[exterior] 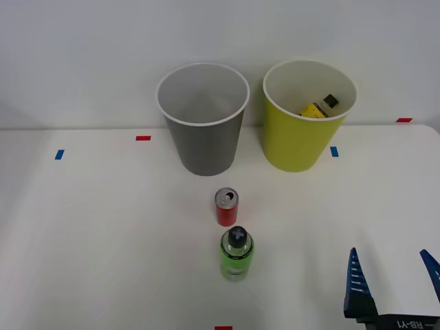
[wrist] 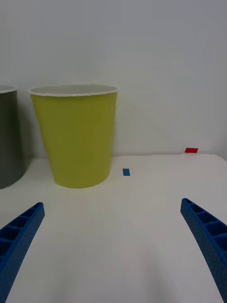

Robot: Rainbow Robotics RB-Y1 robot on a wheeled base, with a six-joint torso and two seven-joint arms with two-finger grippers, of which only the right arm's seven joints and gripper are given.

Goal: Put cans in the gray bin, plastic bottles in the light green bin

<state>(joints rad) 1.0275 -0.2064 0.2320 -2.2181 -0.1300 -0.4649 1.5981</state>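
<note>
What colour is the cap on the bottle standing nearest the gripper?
Black, on the clear green bottle; it shows best in the front view, just in front of the red can.

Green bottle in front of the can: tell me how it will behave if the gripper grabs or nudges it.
The green bottle stands upright, tall and narrow, so a high nudge would probably tip it, possibly into the red can close behind. Its round body would likely roll, and its clear plastic may be slippery.
</note>
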